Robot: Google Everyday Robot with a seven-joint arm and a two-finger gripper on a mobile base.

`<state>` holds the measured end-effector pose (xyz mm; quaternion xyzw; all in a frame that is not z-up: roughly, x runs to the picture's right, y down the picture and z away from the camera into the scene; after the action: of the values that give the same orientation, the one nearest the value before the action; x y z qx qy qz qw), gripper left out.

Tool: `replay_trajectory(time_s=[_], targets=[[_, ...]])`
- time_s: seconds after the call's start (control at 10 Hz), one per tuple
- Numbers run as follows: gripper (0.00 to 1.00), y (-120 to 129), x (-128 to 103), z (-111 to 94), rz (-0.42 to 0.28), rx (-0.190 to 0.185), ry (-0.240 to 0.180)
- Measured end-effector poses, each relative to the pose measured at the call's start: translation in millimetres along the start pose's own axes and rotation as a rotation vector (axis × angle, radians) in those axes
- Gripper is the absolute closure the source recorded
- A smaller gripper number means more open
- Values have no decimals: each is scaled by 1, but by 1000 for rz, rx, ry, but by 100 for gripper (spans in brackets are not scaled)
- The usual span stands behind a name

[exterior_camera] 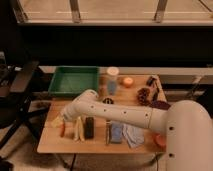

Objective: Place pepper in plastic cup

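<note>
The red-orange pepper (pixel 62 130) lies near the table's front left, just left of a pale yellow banana (pixel 77 129). The plastic cup (pixel 112 80) stands upright at the back middle of the table, right of the green tray. My white arm reaches in from the lower right across the table. My gripper (pixel 59 120) is low at the left end, directly above and close to the pepper. Whether it touches the pepper is hidden.
A green tray (pixel 74 89) sits at the back left. A dark bar (pixel 89 127) and blue packets (pixel 116 133) lie along the front. An orange fruit (pixel 128 81), a brown cone-like object (pixel 144 95) and dark items are at the back right. A black chair (pixel 17 90) stands left of the table.
</note>
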<state>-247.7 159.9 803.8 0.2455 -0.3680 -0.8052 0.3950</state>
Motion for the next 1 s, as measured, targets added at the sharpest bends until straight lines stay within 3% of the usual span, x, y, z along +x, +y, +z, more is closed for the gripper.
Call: replay_trajectory(time_s=[1.0], targets=[[37, 15, -13, 39, 38, 30, -43]])
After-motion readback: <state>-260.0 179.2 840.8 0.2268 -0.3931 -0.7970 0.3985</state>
